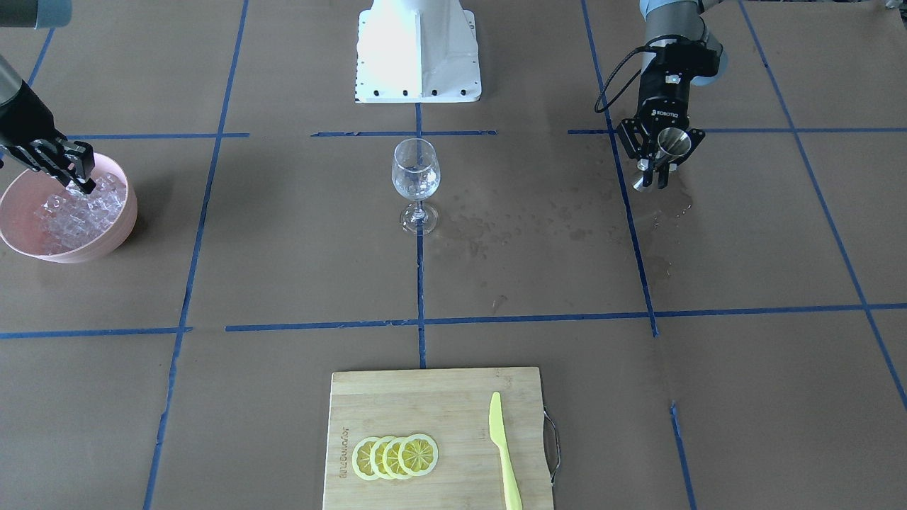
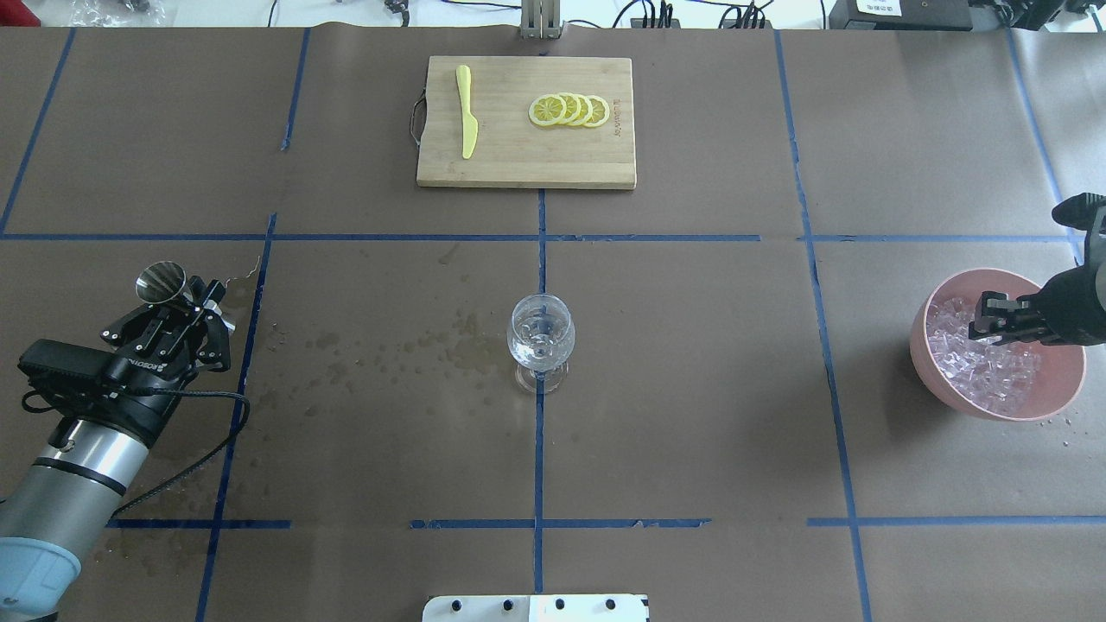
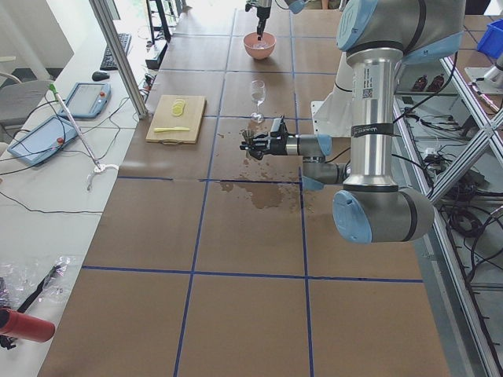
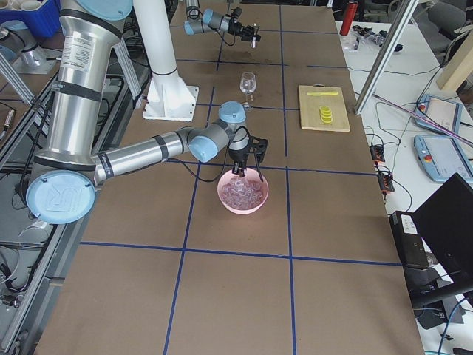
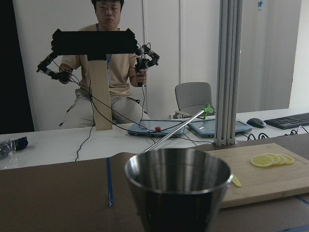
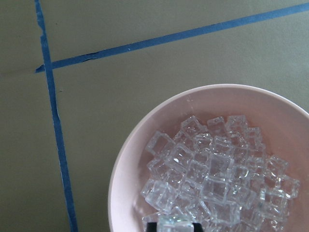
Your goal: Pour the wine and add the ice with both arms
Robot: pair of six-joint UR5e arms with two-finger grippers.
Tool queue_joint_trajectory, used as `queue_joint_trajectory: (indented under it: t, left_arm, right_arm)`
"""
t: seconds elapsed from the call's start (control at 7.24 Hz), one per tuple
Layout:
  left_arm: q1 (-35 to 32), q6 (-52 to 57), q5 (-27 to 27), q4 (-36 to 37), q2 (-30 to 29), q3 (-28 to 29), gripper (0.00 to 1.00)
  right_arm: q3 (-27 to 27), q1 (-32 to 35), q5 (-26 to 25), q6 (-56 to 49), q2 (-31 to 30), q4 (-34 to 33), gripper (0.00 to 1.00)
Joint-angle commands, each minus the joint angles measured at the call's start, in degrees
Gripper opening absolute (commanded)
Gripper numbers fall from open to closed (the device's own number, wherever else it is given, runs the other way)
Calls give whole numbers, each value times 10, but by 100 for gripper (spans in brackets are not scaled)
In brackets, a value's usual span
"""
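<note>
Two grippers are seen at opposite ends of the table (image 1: 283, 248). The steel jigger (image 1: 669, 149) is clamped between the fingers of the left gripper (image 1: 655, 177), over a wet patch (image 1: 677, 205); any wine inside it cannot be made out. The right gripper (image 1: 78, 185) is found above the pink bowl (image 1: 106, 244), its tips clear of the ice (image 6: 217, 174), with one cube seen between them. The stemmed glass (image 1: 416, 173) is stood midway, well apart from both

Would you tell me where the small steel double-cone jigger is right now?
The small steel jigger sits in the left gripper at the overhead view's left, far left of the clear stemmed glass.
</note>
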Motion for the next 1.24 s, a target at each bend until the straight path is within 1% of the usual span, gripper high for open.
queue_joint_trajectory:
  t: [0.0,0.28,0.41,0.55,0.83,1.1]
  left_arm:
    - [1,-59,9,11,-1,34,0]
    - [1,-60,40,11,-1,64,0]
    - [2,-77,53,11,-1,75,0]
    - [4,-84,58,11,-1,83,0]
    - [10,-116,58,11,-2,100,0]
    - [33,-141,56,11,-2,100,0]
  right_arm:
    - [28,19,2,0,0,-1,0]
    - [57,55,14,0,0,-1,0]
    - [59,97,58,0,8,0,0]
    - [60,127,80,0,25,-1,0]
    - [61,132,84,0,37,0,0]
    - [62,133,85,0,38,0,0]
